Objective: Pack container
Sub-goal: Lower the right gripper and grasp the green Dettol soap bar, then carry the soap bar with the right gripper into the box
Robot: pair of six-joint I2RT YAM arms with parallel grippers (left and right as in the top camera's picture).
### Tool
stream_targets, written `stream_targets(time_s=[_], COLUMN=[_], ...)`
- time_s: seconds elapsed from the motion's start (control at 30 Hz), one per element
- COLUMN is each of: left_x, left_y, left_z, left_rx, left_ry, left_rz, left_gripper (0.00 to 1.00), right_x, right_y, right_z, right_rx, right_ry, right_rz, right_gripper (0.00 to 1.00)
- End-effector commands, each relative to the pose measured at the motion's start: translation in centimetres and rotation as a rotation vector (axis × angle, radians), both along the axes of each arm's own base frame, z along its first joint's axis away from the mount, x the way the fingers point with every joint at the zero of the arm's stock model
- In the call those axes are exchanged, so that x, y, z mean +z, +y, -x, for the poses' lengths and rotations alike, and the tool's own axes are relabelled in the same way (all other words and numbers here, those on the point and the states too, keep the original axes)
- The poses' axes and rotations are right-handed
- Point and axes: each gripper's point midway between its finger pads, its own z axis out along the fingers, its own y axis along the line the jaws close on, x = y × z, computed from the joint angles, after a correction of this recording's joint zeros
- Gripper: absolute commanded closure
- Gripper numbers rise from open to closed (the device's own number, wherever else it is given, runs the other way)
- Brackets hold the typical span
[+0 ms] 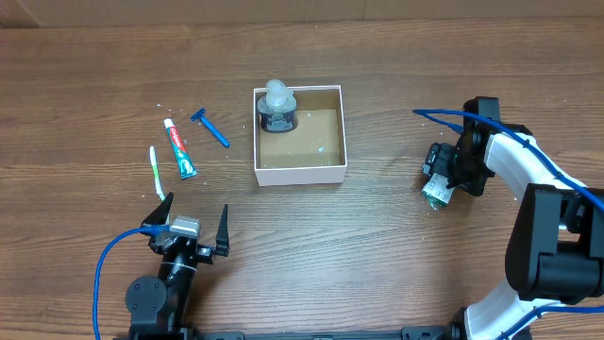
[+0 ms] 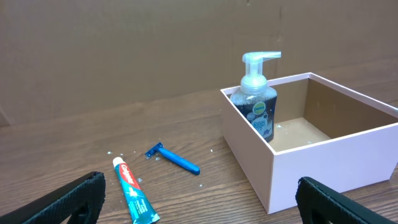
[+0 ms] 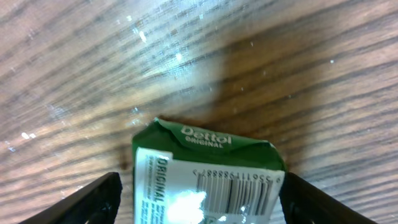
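Observation:
The container (image 1: 300, 174) is a square white box with a brown floor at mid-table. A clear pump soap bottle (image 1: 277, 108) stands in its far-left corner. In the left wrist view the container (image 2: 329, 155) is at right, with the pump bottle (image 2: 256, 99) upright inside. My left gripper (image 1: 189, 227) sits near the front edge, open and empty (image 2: 199, 193). My right gripper (image 1: 438, 187) is right of the container, over a green Dettol soap pack (image 3: 208, 177) lying on the wood. It is open around the pack, with a small gap at its left finger (image 3: 93, 199).
Left of the container lie a blue razor (image 1: 210, 127), a toothpaste tube (image 1: 180, 150) and a white-green toothbrush (image 1: 157, 173). The razor (image 2: 174, 158) and toothpaste (image 2: 134, 196) also show ahead of my left gripper. Small white specks dot the wooden table.

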Motion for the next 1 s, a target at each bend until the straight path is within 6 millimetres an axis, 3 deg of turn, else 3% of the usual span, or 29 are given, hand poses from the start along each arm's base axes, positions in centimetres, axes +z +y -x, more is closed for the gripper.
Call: stream_targets(time_s=[0.0,0.23,0.43,0.53,0.67,0.73,0.83,0.97], left_x=[0.0,0.0,0.0,0.0,0.0,0.0,0.0,0.0], left_y=[0.2,0.2,0.2,0.2,0.2,0.2,0.2,0.2], left_z=[0.0,0.0,0.0,0.0,0.0,0.0,0.0,0.0], left_rx=[0.01,0.01,0.01,0.01,0.01,0.01,0.01,0.01], left_ry=[-0.004,-0.004,-0.004,-0.004,-0.004,-0.004,-0.004,-0.004], left_rz=[0.009,0.009,0.009,0.009,0.009,0.009,0.009,0.009], left_gripper=[0.0,0.0,0.0,0.0,0.0,0.0,0.0,0.0], right_x=[0.0,0.0,1.2,4.7,11.9,16.1,20.6,23.2], right_y=[0.3,0.9,0.8,1.5,4.2,6.5,10.0,16.3], right_z=[0.9,0.9,-1.2,-3.6,-6.3,-7.1,-7.3,-7.3], right_rx=[0.019,-0.06,-0.056,-0.012,0.137,0.262,0.396,0.55], right_ry=[0.03,0.035,-0.031,-0.11,-0.268,-0.377,-0.507,-0.621], right_rz=[-0.01,-0.055,-0.054,-0.1,-0.228,-0.292,-0.296,-0.273], right_gripper=[0.23,0.49,0.5,0.5,0.5,0.5,0.5,0.5])
